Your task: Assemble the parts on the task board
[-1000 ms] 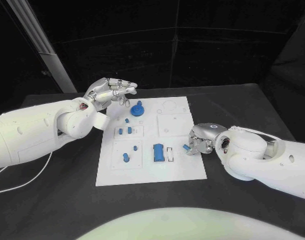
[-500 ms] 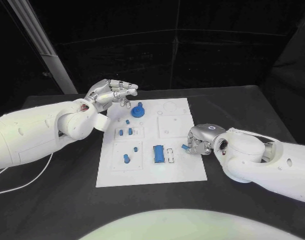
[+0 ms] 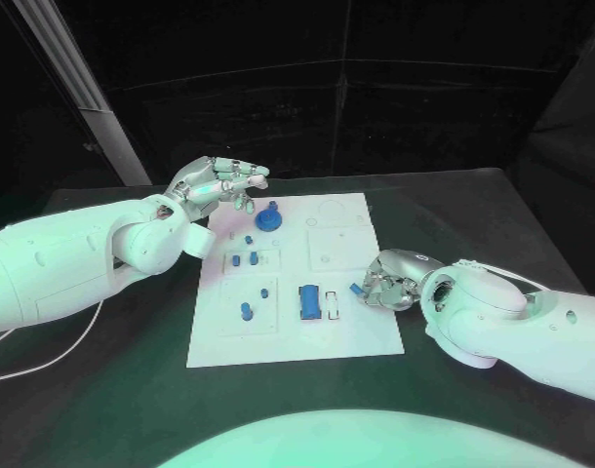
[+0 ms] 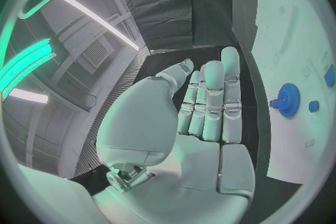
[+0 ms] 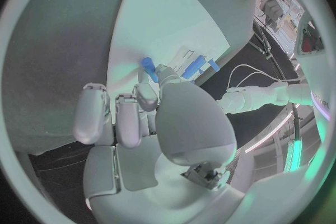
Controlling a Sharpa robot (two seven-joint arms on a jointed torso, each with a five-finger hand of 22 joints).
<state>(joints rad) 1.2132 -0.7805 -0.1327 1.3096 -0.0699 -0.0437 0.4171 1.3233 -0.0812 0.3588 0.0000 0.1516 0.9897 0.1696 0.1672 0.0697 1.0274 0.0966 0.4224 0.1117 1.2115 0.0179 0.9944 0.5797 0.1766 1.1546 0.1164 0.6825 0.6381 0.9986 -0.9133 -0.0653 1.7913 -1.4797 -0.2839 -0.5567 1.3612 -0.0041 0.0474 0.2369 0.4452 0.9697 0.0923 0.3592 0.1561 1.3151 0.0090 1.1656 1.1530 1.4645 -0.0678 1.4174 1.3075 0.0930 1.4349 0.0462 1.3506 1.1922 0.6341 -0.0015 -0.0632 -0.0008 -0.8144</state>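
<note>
- The right hand (image 3: 386,280) is pinching a small blue part (image 3: 360,289) at its fingertips, just over the right edge of the task board (image 3: 297,336).
- The left hand (image 3: 214,183) is hovering at the board's far left corner, holding nothing, with its fingers loosely curled and apart.
- I judge the step in hand is placing this part. Next it is needing alignment over the white slot (image 3: 332,303) beside the blue block (image 3: 307,300).

Right hand (image 3: 386,281) with its small blue part (image 3: 358,288) creeps further in over the board (image 3: 297,331) edge, toward the slot beside the long blue block (image 3: 307,299). Left hand (image 3: 218,183) barely shifts.
</note>
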